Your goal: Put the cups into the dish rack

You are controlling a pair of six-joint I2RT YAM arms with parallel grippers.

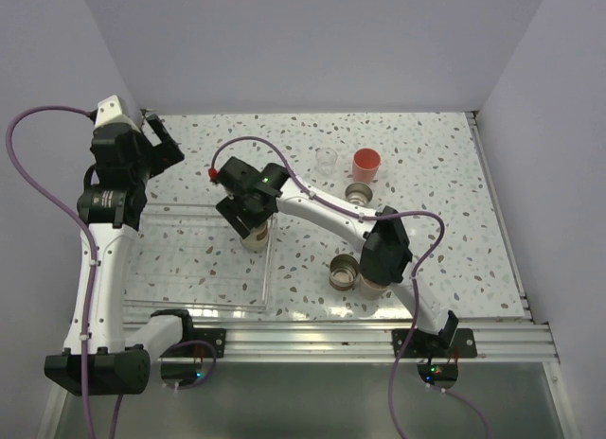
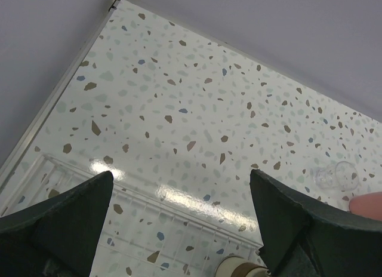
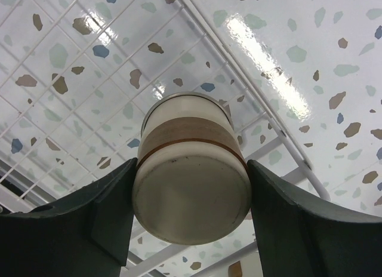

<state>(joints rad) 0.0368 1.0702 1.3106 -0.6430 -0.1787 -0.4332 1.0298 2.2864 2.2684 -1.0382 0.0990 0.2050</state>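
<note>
Plainly the right gripper [image 3: 191, 190] clasps a brown-banded cup [image 3: 190, 147] between part-open jaws, upright and base-up just inside the right edge of the dish rack [image 1: 186, 261], while the left gripper [image 2: 181, 220], farther away, gapes empty.

We're seeing white links on left arm [image 1: 98, 269] and right arm [image 1: 327, 212], black joints, lilac cables [image 1: 28, 165], dark wedge fingers [image 2: 59, 223] on the left gripper [image 2: 180, 181], green lights [image 1: 197, 375] at six o'clock
</note>
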